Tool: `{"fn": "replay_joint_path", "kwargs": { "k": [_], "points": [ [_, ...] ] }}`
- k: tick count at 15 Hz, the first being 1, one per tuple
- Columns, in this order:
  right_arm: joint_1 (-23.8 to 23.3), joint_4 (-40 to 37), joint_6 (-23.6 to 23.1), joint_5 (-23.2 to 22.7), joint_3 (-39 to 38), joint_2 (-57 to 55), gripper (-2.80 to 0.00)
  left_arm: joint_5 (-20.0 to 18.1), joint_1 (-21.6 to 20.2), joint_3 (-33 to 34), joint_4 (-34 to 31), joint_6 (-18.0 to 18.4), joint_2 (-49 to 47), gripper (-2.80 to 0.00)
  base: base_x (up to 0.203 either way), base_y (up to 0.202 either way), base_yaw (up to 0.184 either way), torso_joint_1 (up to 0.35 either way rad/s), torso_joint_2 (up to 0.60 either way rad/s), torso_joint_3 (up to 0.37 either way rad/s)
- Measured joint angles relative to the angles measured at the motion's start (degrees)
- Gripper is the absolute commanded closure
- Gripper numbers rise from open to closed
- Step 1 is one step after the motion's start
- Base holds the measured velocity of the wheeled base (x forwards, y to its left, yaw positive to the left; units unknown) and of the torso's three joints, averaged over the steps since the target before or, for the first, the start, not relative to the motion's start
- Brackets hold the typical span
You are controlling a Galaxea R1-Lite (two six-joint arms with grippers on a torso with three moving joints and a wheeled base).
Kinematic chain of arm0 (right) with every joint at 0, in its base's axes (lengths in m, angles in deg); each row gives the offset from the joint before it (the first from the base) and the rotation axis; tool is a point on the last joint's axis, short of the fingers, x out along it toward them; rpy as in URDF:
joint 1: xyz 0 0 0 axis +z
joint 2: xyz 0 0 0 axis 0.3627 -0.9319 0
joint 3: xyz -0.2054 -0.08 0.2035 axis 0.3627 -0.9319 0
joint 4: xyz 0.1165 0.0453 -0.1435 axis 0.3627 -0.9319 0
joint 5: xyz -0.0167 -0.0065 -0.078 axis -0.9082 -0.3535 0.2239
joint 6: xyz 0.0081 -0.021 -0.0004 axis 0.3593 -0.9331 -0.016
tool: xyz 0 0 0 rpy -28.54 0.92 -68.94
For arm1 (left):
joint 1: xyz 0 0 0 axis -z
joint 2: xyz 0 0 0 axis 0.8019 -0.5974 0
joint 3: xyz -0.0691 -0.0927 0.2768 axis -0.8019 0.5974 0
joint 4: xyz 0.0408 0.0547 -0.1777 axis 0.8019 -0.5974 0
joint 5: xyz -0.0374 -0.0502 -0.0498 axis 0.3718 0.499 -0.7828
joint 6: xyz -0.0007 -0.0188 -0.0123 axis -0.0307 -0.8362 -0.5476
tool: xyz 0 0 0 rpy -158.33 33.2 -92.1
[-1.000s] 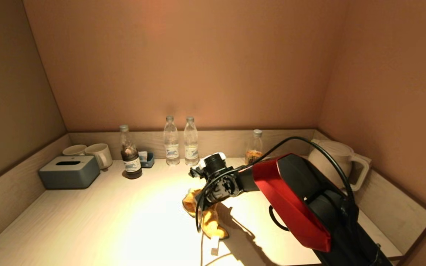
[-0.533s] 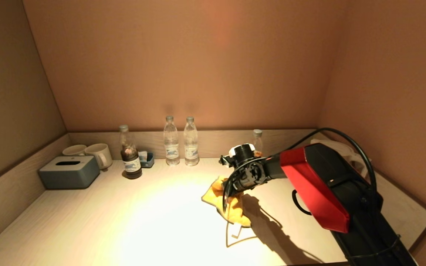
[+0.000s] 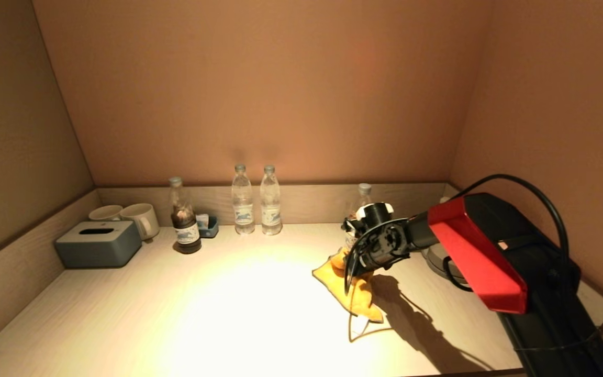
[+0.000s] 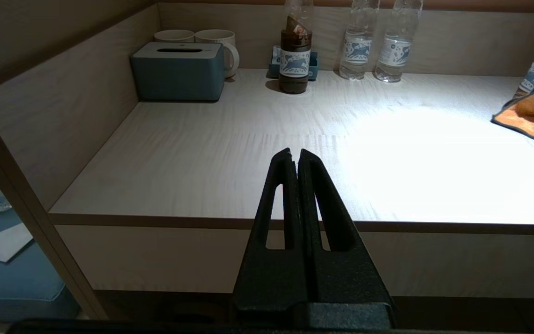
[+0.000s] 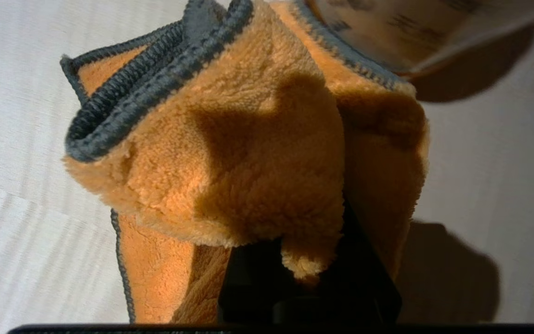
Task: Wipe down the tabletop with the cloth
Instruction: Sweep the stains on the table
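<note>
An orange cloth [image 3: 351,288] with a dark hem lies bunched on the pale wooden tabletop [image 3: 202,314], right of the middle. My right gripper [image 3: 356,269] is shut on the cloth and presses it to the table; in the right wrist view the cloth [image 5: 248,153] folds over the gripper [image 5: 301,273] and hides its tips. The cloth's edge also shows in the left wrist view [image 4: 533,116]. My left gripper [image 4: 295,155] is shut and empty, parked before the table's front edge, out of the head view.
Along the back wall stand two water bottles [image 3: 256,201], a dark bottle [image 3: 183,217], a small bottle [image 3: 361,201] just behind the cloth, two mugs [image 3: 129,217] and a grey tissue box [image 3: 97,243]. A kettle [image 3: 437,259] stands behind my right arm.
My right gripper has dragged the cloth to the right and a little toward the back wall, close to the small bottle. The left arm has not moved.
</note>
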Motion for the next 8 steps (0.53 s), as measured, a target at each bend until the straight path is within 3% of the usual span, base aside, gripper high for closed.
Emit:
{"fn": "replay_joint_path", "kwargs": {
  "k": [8],
  "points": [
    [-4.36,0.70,-0.13,-2.55,-12.18,8.68,0.00,0.00,-0.02,0.00,0.01,0.00,0.00,0.00,0.000,0.000,0.000,0.000,0.00,0.000]
  ]
}}
